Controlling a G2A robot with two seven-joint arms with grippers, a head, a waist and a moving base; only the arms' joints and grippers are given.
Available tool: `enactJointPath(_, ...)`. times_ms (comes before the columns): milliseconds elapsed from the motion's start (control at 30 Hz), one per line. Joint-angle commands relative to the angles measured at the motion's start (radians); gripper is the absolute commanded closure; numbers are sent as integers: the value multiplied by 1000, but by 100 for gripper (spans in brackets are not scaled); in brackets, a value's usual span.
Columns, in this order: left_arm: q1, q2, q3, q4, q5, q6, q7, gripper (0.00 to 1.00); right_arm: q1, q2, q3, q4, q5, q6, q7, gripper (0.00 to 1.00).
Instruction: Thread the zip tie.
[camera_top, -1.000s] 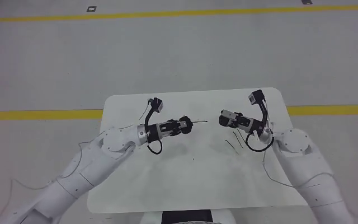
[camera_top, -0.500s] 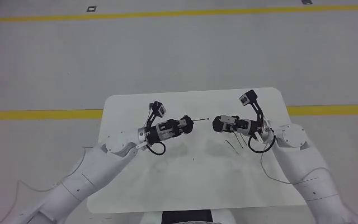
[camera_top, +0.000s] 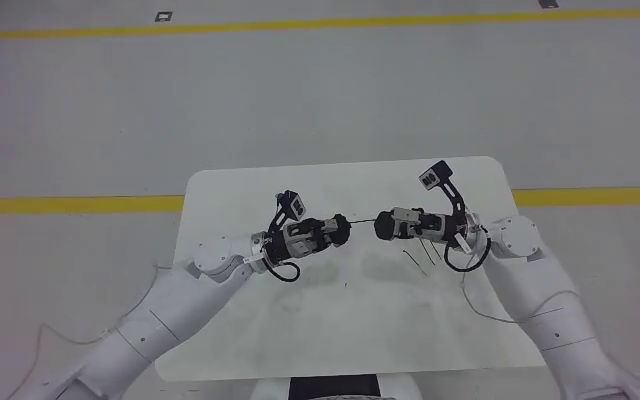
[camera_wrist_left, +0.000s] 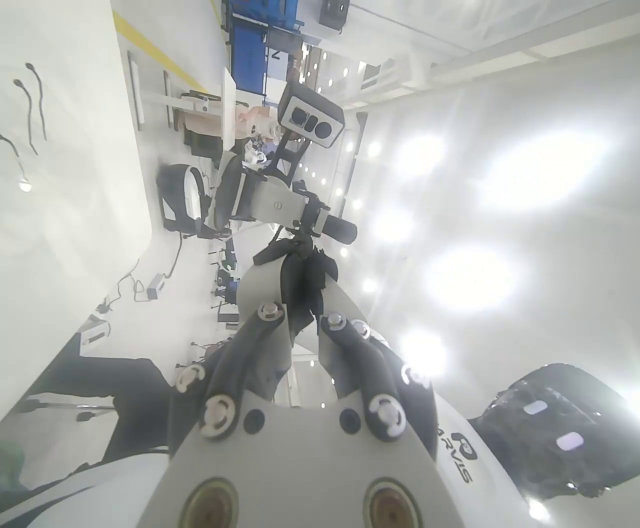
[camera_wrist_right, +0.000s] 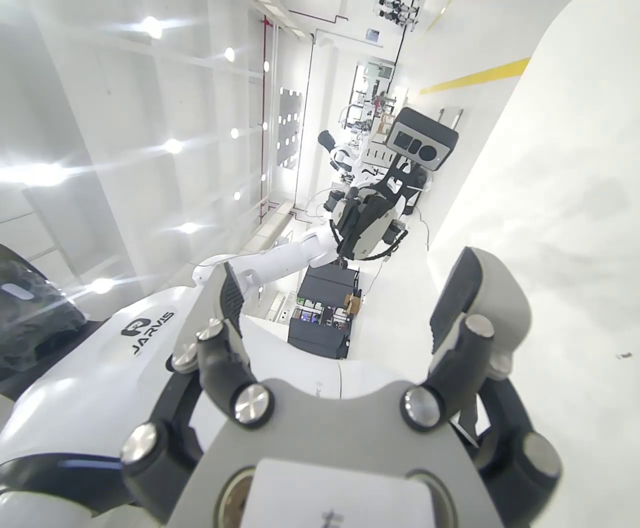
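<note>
Top view is showing you both arms meeting nose to nose over the middle of the desk (camera_top: 300, 330). Your left gripper (camera_top: 338, 229) is holding its fingers pressed together on the zip tie (camera_top: 358, 219), and the strap's free end is pointing across the gap, ending just beside the right gripper (camera_top: 382, 226); whether the two are touching, you cannot tell. Right wrist view is showing that gripper's fingers (camera_wrist_right: 457, 295) standing wide apart with nothing between them. By my judgement you are sitting short of halfway: the tie is picked up and being presented, but no loop is showing, so the tail is not yet going through the head. A second grasp and the feed itself are waiting. Spare ties (camera_top: 420, 256) are lying on the desk near the right arm.
</note>
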Motion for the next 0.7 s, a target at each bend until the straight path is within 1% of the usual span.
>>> enactJointPath(0, -3, -3, 0, 7, -4, 3, -18, 100, 7, -2, -3, 8, 8, 0, 12, 4)
enactJointPath(33, -3, -3, 0, 7, -4, 3, -18, 100, 10, -4, -5, 13, 14, 0, 21, 33)
enactJointPath(67, -3, -3, 0, 7, -4, 3, -18, 100, 11, -5, -5, 17, 20, 0, 27, 47)
enactJointPath(100, -3, -3, 0, 7, -4, 3, -18, 100, 13, -6, -4, 21, 22, 0, 33, 52)
enactJointPath(267, -3, -3, 0, 7, -4, 3, -18, 100, 12, -11, 0, 41, 42, 0, 60, 67)
enactJointPath(333, -3, -3, 0, 7, -4, 3, -18, 100, 14, -14, -3, 47, 53, 0, 70, 75)
enactJointPath(433, -3, -3, 0, 7, -4, 3, -18, 100, 19, -18, -7, 57, 66, 0, 85, 79)
enactJointPath(467, -3, -3, 0, 7, -4, 3, -18, 100, 21, -19, -9, 60, 69, 0, 89, 84)
enactJointPath(533, -3, -3, 0, 7, -4, 3, -18, 100, 24, -22, -12, 66, 71, 0, 92, 85)
enactJointPath(667, -3, -3, 0, 7, -4, 3, -18, 100, 29, -27, -18, 76, 68, 0, 97, 91)
